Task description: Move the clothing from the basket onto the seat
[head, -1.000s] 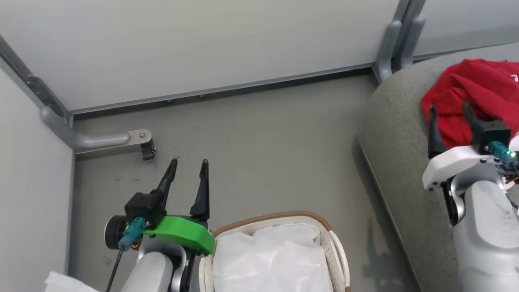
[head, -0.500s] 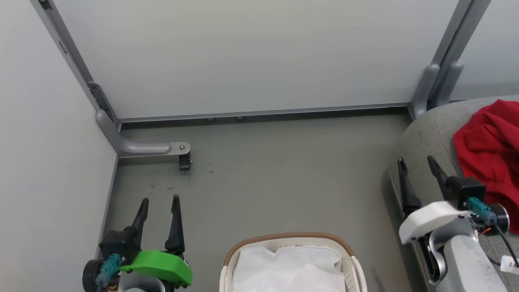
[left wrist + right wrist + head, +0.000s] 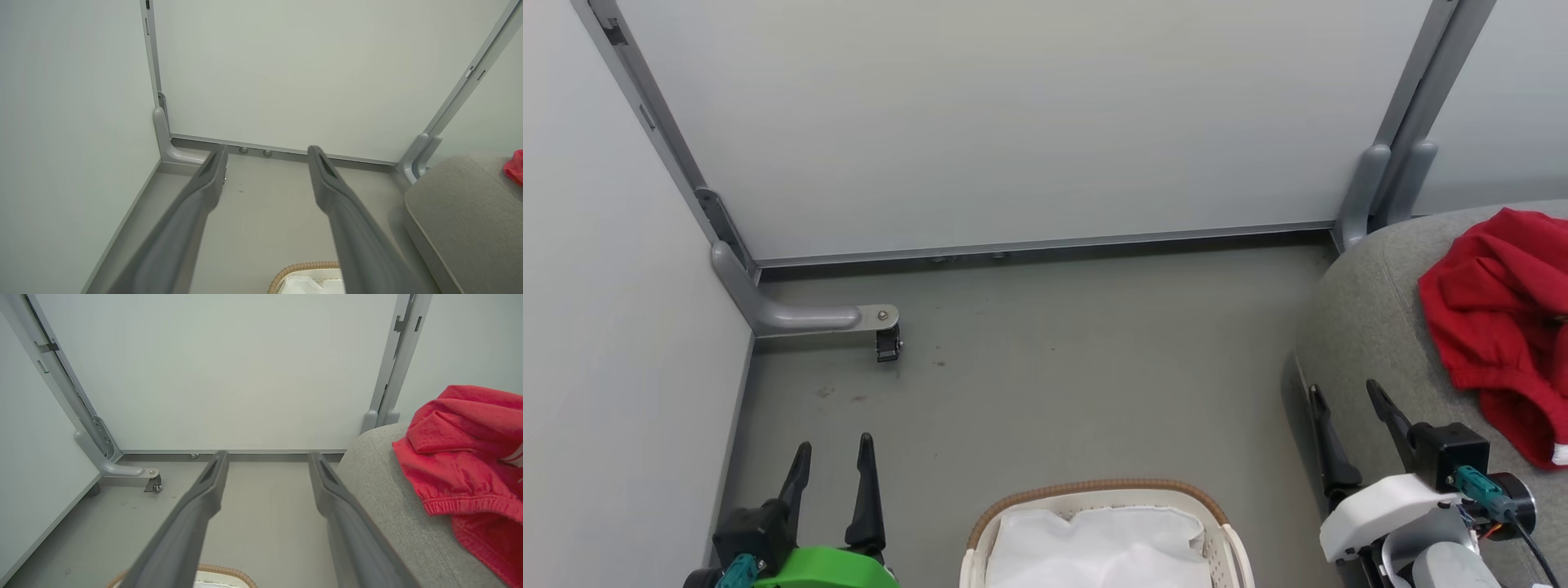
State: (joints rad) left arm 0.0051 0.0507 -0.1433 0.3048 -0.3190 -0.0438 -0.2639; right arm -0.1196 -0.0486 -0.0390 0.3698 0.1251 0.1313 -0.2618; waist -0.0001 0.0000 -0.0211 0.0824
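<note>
The red clothing [image 3: 1499,314] lies crumpled on the grey seat [image 3: 1372,327] at the right; in the right wrist view the clothing [image 3: 461,465] shows a ribbed cuff on the seat [image 3: 392,514]. The white basket [image 3: 1098,535] with its tan rim sits at the bottom centre, showing just its white lining. My left gripper [image 3: 834,447] is open and empty at the lower left, beside the basket. My right gripper [image 3: 1346,389] is open and empty over the seat's front edge, left of the clothing. The basket rim [image 3: 302,267] and the seat [image 3: 461,212] also appear in the left wrist view.
Pale partition walls close off the back and left. A grey bracket foot with a small caster [image 3: 886,343] juts onto the floor at the left. A grey post [image 3: 1380,184] stands behind the seat. Bare grey floor [image 3: 1062,367] lies between walls, basket and seat.
The head camera has shifted, so the whole picture moved. Both grippers sit lower in view, and the right gripper has drawn back from the red clothing. Both stayed open.
</note>
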